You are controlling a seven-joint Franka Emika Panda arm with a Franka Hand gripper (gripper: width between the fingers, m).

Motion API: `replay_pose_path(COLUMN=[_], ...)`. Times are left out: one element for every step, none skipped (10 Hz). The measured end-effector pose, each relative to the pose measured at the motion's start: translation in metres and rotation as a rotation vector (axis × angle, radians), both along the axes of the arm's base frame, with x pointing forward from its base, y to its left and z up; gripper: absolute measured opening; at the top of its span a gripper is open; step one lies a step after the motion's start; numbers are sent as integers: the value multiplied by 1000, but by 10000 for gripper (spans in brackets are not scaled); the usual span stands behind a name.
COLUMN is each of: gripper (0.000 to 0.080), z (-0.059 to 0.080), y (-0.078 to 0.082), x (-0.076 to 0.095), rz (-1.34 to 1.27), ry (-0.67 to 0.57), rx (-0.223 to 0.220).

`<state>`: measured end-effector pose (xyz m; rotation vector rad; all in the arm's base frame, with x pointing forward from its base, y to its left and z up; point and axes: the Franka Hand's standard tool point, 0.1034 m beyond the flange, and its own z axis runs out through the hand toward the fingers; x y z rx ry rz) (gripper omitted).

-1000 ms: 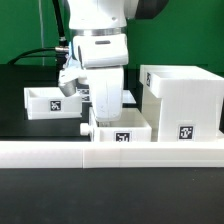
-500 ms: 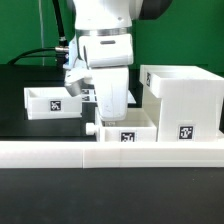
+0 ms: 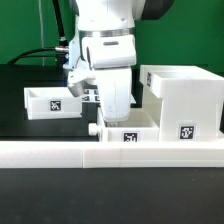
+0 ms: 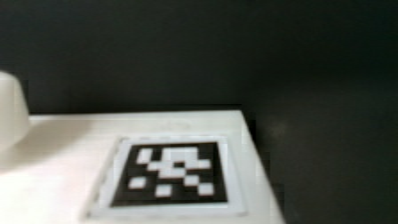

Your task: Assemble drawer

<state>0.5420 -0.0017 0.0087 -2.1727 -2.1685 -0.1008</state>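
**Arm low at middle tray, jaws nearly closed**

You see the gripper (image 3: 114,116) down at the left side of the middle tray (image 3: 128,136), which sits just behind the front rail (image 3: 60,154). Its jaws are nearly closed. The second tray (image 3: 50,102) lies on the exterior view's left, and the casing (image 3: 185,100) stands on the right, just beside the middle tray. The wrist view gives you a tag (image 4: 173,172) on a white face, with the dark table (image 4: 267,50) beyond
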Motion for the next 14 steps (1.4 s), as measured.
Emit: replay_pose_path(gripper=[41, 41, 41, 41, 41, 41, 41, 41, 41, 41, 41, 41, 41, 41], z=[0, 0, 2, 2, 2, 2, 2, 2, 2, 1, 1, -1, -1, -1], y=[1, 0, -1, -1, -1, 0, 3, 5, 8, 12, 13, 15, 16, 15], x=[0, -1, 0, 1, 1, 1, 2, 2, 3, 3, 5, 5, 5, 5], rz=[13, 26, 28, 27, 26, 20, 12, 12, 14, 19, 34, 38, 34, 27], ry=[-1, 16, 38, 35, 35, 35, 35, 35, 36, 35, 23, 10, 4, 7], rx=[-1, -4, -4, -4, -4, -3, -3, -3, -3, -2, -3, -1, 0, 0])
